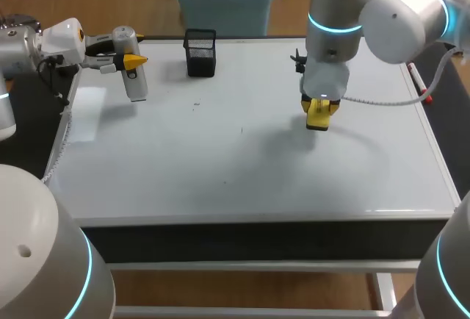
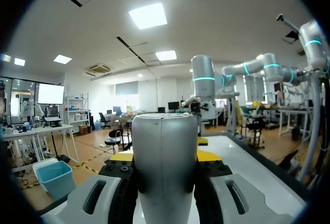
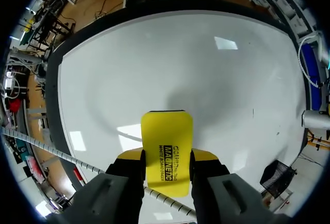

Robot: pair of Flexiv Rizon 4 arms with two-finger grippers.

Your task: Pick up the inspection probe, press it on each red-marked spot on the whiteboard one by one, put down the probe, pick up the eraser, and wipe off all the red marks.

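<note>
The yellow rectangular eraser [image 3: 166, 140] sits clamped between the fingers of the right gripper [image 1: 321, 107], low over the white whiteboard [image 1: 242, 172], right of its middle; whether it touches is unclear. The left gripper [image 1: 129, 61] clasps the grey cylindrical inspection probe [image 1: 134, 80] over the far-left corner, near a black mesh cup [image 1: 200, 53].

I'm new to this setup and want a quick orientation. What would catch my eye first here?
The bright yellow eraser stands out most, clamped in the right gripper over the right half of the whiteboard. At the board's far left corner, the left gripper holds the grey inspection probe. A black mesh basket stands by the far edge.
</note>
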